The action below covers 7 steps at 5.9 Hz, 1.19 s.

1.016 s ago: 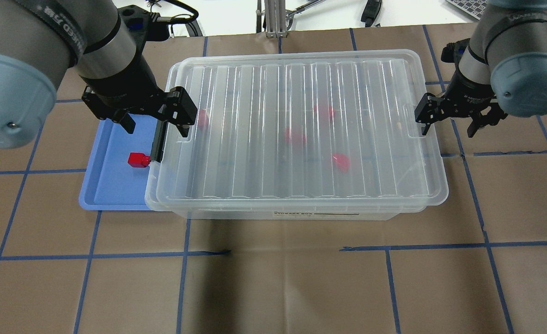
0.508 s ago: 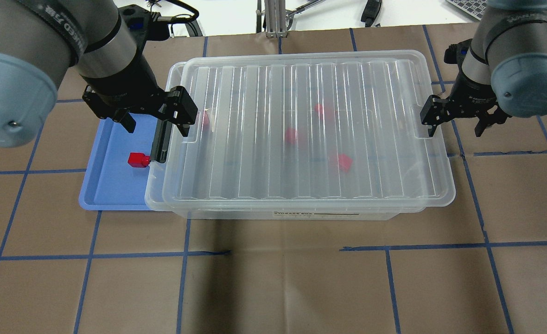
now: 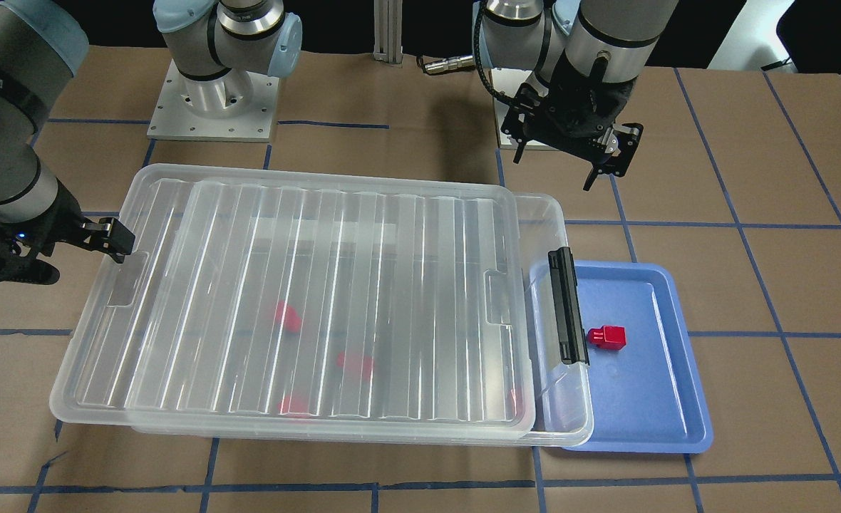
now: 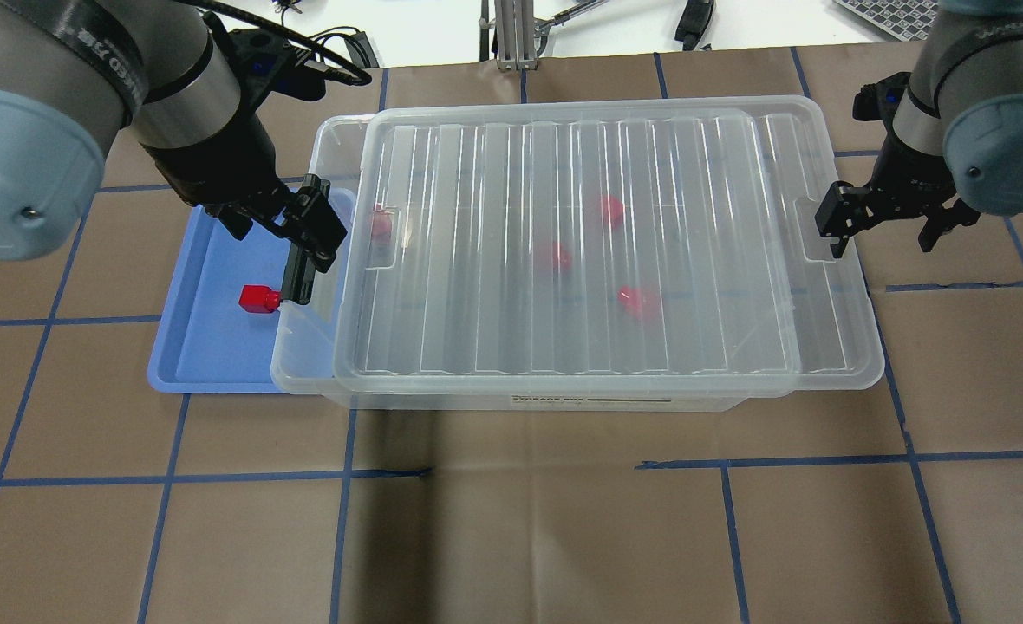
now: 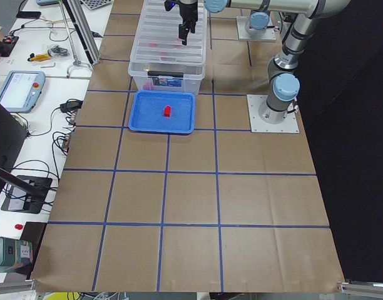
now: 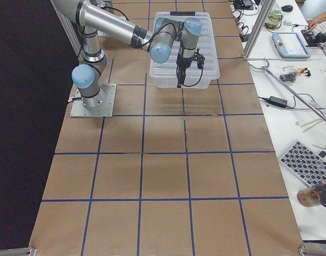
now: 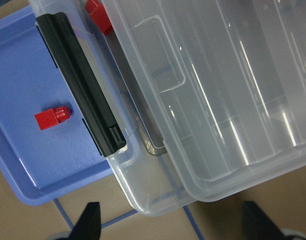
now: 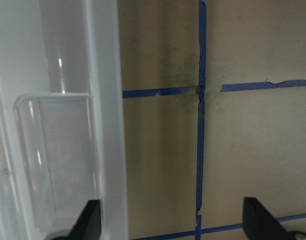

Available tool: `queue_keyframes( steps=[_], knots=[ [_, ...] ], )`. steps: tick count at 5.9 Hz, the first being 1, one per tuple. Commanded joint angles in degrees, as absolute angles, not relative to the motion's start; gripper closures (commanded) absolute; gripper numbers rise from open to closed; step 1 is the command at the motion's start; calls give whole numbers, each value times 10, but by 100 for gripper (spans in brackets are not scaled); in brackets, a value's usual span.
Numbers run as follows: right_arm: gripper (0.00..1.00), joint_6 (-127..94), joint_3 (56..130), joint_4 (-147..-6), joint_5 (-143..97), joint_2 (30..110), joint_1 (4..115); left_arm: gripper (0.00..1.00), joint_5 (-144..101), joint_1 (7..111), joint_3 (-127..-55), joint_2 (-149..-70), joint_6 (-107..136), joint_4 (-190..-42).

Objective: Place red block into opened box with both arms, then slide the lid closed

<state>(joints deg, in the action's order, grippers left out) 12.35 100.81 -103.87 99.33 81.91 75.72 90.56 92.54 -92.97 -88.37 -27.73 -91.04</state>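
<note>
Brown paper table with a blue tape grid; a white bench with cables runs beyond it, and a pendant lies on the side bench.

Compared with the overhead view a second back:
- The lid has slid toward the robot's right. It now overhangs the box at that end and leaves a strip uncovered at the left end, by the black latch.
- The right gripper has shifted right with the lid.
- The left gripper no longer has a finger at the left tab recess and has moved only slightly.

Left gripper: fingers spread, nothing between them. Its wrist view looks down on the latch, the uncovered box corner and the blue tray.

Right gripper: likewise spread and empty. One finger is at the right tab recess, the other out over bare table.

The red block lies on the blue tray, outside the box and unheld. It is just beside the latch but apart from it, close to the left gripper and farther from the robot. Four other red blocks show blurred through the lid, inside the box.
</note>
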Motion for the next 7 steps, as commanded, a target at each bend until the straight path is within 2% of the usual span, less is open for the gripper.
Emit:
queue_keyframes(
  steps=[1,3,4,6,7],
  knots=[
    [0,194,1008,-1058,996,818,745,2,910,883,-949,-886,-481,-907],
    [0,231,1008,-1080,1006,809,737,2,911,814,-968,-888,-744,-863],
    [0,251,1008,-1081,1007,809,723,2,910,777,-1006,-890,-880,-794],
    [0,288,1005,-1083,1007,809,695,2,903,732,-1089,-912,-1003,-655],
    [0,292,1005,-1083,1006,809,689,3,904,732,-1085,-950,-1007,-623]
  ],
)
